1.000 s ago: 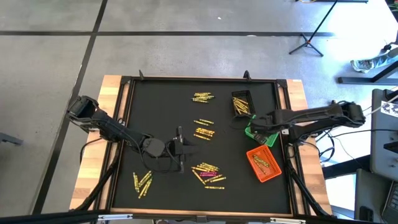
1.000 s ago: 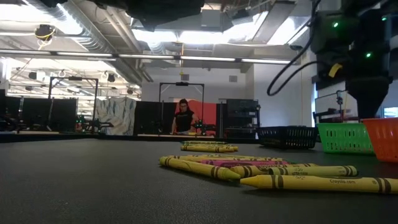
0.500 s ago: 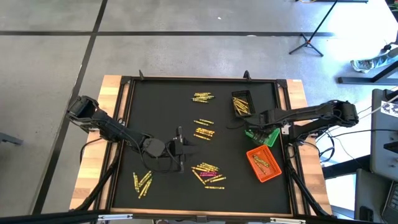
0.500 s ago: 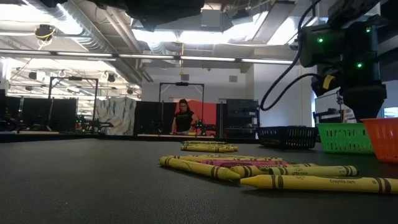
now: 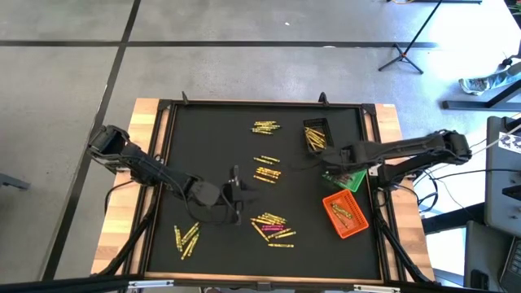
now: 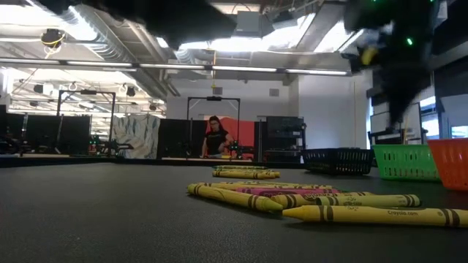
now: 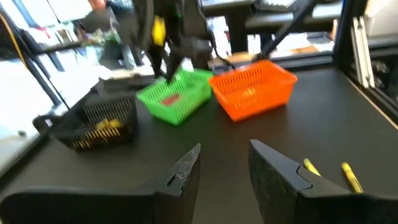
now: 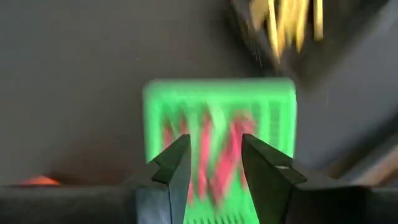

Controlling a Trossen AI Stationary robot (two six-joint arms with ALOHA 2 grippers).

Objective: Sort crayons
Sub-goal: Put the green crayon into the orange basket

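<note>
Three small bins are sitting at the mat's 3 o'clock side: one black bin (image 5: 316, 135), one green bin (image 5: 352, 178), one orange bin (image 5: 345, 214). Loose crayons (image 5: 272, 227) are lying in five clusters; individual sticks are too small to count. Two arms are showing. One person (image 6: 216, 136) is standing in the background.

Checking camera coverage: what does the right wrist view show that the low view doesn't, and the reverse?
Right wrist only: red crayons lying inside the green bin, seen past the open right gripper.
Low only: yellow crayons and one pink crayon loose on the mat, the orange bin, a person in the background.
Both: green bin and black bin.
</note>
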